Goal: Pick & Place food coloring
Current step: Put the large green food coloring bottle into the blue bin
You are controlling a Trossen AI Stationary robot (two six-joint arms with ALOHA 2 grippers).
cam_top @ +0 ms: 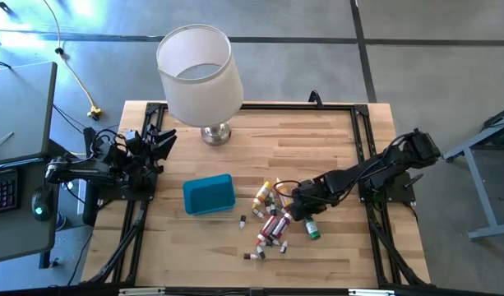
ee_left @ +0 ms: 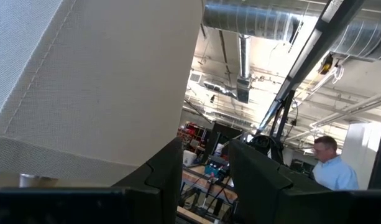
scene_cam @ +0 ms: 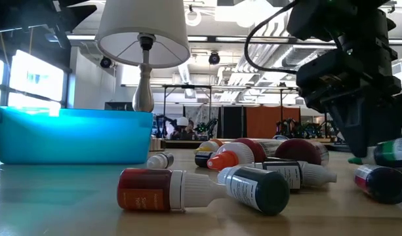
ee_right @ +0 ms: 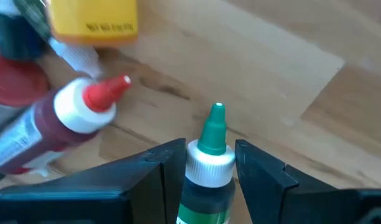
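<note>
On your wooden table point(cam_top: 334, 140), with a big workshop behind, the right gripper point(ee_right: 202, 163) sits low in the middle-right, its jaws spread a little around a green-tipped food coloring bottle point(ee_right: 209, 155).

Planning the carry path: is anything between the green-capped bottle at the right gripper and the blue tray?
Yes. The right gripper straddles the green-capped bottle; the pile of other bottles lies between it and the blue tray.
</note>
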